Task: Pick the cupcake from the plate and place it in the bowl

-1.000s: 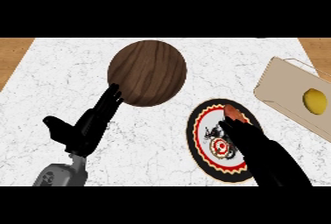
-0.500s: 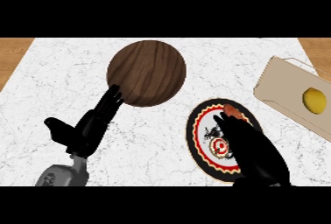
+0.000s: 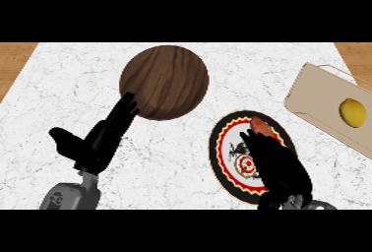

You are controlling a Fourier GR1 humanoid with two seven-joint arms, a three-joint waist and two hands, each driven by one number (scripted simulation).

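Note:
A black plate with a red and cream pattern lies right of centre. A brownish cupcake sits at the plate's far rim, mostly hidden. My right hand lies over the plate, its straight fingers reaching onto the cupcake without curling round it. The dark wooden bowl stands at the upper middle, with nothing visible in it. At the lower left, my left hand rests open with its fingers up, their tips overlapping the bowl's near edge.
A tan cutting board lies at the right edge with a yellow fruit on it. The white marble counter stretches between bowl and plate; wooden floor shows at the upper corners.
My right forearm has swung in from the lower right, so the hand now covers the plate's centre with its fingers at the cupcake. The left hand has not moved.

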